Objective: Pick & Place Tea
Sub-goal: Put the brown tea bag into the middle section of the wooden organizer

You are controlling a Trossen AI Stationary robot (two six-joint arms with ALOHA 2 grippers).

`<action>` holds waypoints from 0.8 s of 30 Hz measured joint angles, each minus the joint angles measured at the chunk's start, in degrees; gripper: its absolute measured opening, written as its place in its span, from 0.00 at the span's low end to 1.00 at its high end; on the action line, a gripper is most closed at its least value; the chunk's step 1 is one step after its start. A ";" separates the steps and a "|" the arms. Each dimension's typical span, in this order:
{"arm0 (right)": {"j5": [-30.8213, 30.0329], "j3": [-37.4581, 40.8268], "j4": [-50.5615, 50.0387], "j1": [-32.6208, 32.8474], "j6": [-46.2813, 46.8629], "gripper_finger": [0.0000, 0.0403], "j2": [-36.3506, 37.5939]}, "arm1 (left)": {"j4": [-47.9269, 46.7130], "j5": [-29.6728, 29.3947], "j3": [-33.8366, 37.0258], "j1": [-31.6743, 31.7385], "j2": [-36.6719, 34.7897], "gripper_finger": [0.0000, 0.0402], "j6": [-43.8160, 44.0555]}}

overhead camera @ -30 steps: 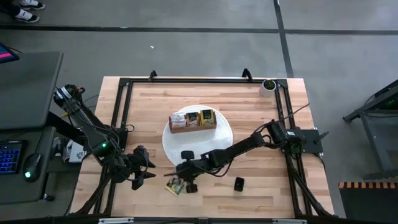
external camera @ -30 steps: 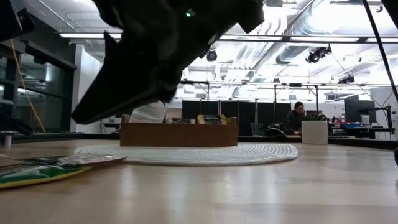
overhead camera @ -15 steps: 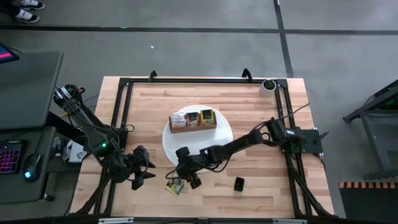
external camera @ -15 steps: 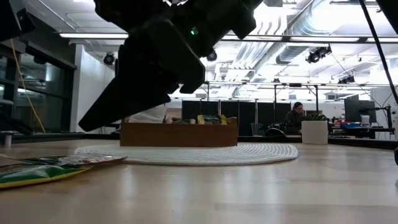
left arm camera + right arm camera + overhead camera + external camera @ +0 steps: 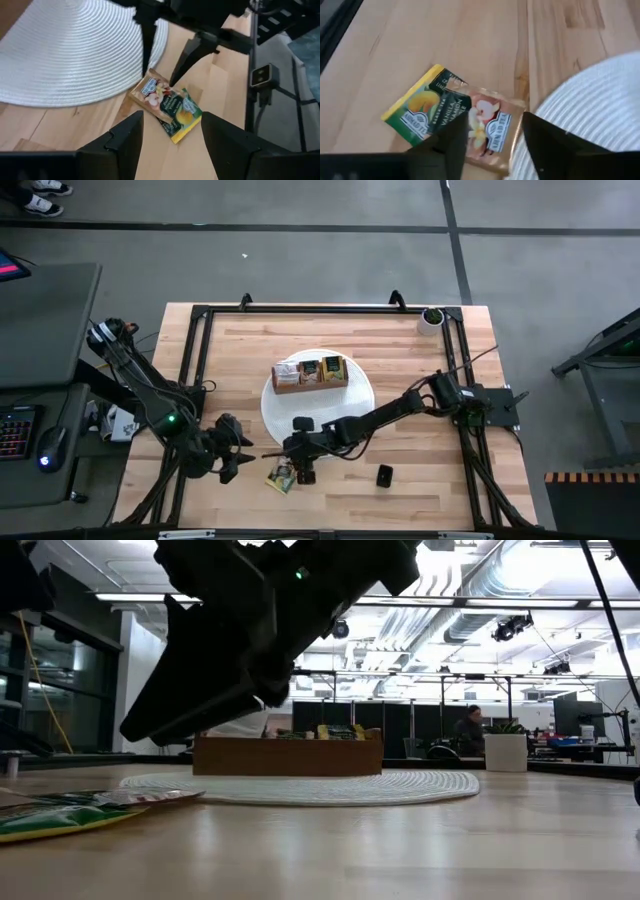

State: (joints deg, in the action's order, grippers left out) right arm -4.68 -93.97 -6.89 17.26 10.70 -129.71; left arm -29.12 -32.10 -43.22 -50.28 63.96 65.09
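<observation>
I have the right gripper (image 5: 297, 473) poised over the loose tea packets (image 5: 283, 477), fingers spread with nothing between them. In the right wrist view the two dark fingers (image 5: 445, 145) straddle the brown packet (image 5: 487, 129), which overlaps the green packet (image 5: 422, 112) lying just beyond it, away from the white woven mat (image 5: 590, 107). So I judge this the pick step: lined up, not yet pinching anything.

The next move, as I read it, calls for a short drop and a clean squeeze on one packet only. The two overlap, so the risk is dragging both or sliding the lower one. Then a lift and a carry to the wooden box (image 5: 311, 373) on the mat, well away from the gripper, across the mat from it.

The left gripper (image 5: 225, 460) waits near the same packets, on the opposite side of them, fingers also spread and empty; its wrist view looks between its fingers at the pile.

Counts: two arms; two loose packets that I can make out on the table, one green, one brown; one box already holding several packets, too small to count; one round mat; one small black object (image 5: 384, 475) on the far side of the right gripper from the packets; one small pot (image 5: 431, 317) at the far corner.
</observation>
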 joint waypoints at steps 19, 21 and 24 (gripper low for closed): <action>-3.73 -0.04 -5.66 3.02 16.96 0.00 0.09 | 9.53 0.77 0.04 0.00 16.04 0.50 5.89; -3.25 -0.07 -5.66 2.99 16.80 0.00 0.09 | 9.63 0.89 0.04 0.00 16.84 0.50 6.05; -3.54 -0.04 -5.65 2.91 16.52 0.00 0.09 | 9.70 0.48 0.02 0.00 17.75 0.50 6.74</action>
State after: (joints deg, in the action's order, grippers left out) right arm -8.23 -94.02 -12.53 20.16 27.22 -129.62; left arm -19.42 -31.62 -43.20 -50.28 81.71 71.83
